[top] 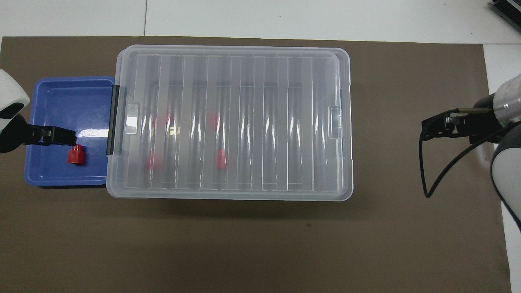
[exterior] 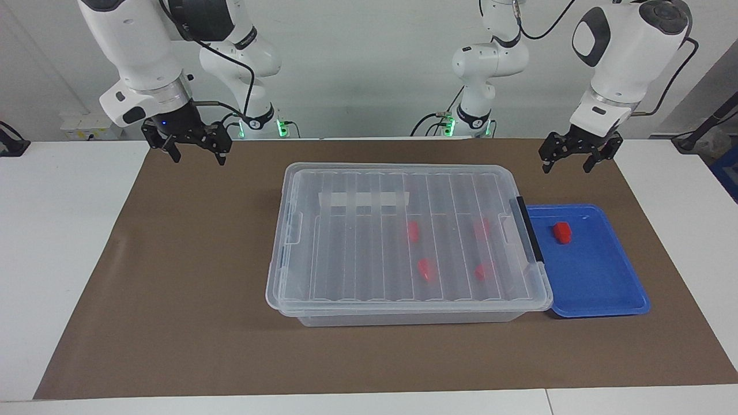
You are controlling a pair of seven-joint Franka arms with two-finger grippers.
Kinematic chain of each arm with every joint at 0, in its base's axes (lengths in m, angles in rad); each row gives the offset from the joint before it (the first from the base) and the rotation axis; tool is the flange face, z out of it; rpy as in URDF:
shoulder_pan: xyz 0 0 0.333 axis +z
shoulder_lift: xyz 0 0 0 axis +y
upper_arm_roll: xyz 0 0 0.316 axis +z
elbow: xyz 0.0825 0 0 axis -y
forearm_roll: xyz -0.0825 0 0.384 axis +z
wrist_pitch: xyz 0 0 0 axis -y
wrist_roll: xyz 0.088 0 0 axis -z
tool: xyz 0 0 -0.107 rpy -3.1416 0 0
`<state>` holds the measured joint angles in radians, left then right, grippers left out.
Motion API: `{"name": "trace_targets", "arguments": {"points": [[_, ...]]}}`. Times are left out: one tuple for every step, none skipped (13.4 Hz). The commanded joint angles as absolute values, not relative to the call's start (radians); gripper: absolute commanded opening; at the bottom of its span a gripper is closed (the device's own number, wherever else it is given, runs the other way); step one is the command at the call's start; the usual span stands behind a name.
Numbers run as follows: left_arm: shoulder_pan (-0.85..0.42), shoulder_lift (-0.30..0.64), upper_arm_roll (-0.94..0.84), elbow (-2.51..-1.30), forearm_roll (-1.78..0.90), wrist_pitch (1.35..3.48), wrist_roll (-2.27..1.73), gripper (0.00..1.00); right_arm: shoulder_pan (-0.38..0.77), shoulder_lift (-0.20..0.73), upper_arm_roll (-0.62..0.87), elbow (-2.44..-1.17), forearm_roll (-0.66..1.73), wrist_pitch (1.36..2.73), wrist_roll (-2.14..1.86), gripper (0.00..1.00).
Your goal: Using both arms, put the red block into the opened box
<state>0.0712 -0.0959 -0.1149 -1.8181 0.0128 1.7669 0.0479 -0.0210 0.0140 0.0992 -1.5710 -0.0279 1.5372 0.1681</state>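
One red block [exterior: 562, 232] [top: 76, 155] lies alone in a shallow blue tray [exterior: 599, 282] [top: 57, 97]. The tray sits against the box's black-handled end. The box [exterior: 403, 184] [top: 232, 57] is a large clear tub in the middle of the mat, with its ribbed lid lying flat on it. Several more red blocks [exterior: 425, 269] [top: 221, 158] show blurred through the lid. My left gripper [exterior: 568, 166] [top: 67, 136] hangs open in the air over the tray, clear of the block. My right gripper [exterior: 198, 157] [top: 432, 126] hangs open over bare mat toward the right arm's end, well apart from the box.
A brown mat [exterior: 173, 259] [top: 260, 244] covers the white table [exterior: 57, 230]. A black bar handle [exterior: 529, 227] [top: 112, 120] runs along the box's end beside the tray. A black cable [top: 427, 179] loops down from the right arm.
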Motion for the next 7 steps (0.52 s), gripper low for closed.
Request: {"name": "trace_targets", "arguments": {"points": [[0.064, -0.12, -0.115, -1.833, 0.021, 1.763, 0.057, 1.0, -0.034, -0.002, 0.106, -1.592, -0.029, 1.554, 0.184, 1.0], [0.064, -0.12, -0.115, -1.833, 0.021, 1.763, 0.057, 1.0, -0.034, -0.002, 0.106, -1.592, -0.029, 1.554, 0.187, 1.0], [0.064, -0.12, -0.115, -1.833, 0.021, 1.763, 0.058, 1.0, -0.034, -0.002, 0.106, -1.592, -0.029, 1.555, 0.183, 1.0], [0.063, -0.12, -0.115, -1.833, 0.021, 1.763, 0.058, 1.0, -0.034, -0.002, 0.106, -1.598, -0.028, 1.572, 0.186, 1.0], [0.063, -0.12, -0.115, -1.833, 0.021, 1.763, 0.058, 1.0, -0.029, -0.006, 0.106, -1.621, -0.017, 1.621, 0.186, 1.0], [0.063, -0.12, -0.117, -1.833, 0.021, 1.763, 0.058, 1.0, -0.028, -0.02, 0.106, -1.662, -0.014, 1.668, 0.192, 1.0], [0.058, -0.12, -0.118, -1.833, 0.021, 1.763, 0.058, 1.0, -0.028, -0.032, 0.106, -1.705, -0.014, 1.719, 0.204, 1.0]]}}
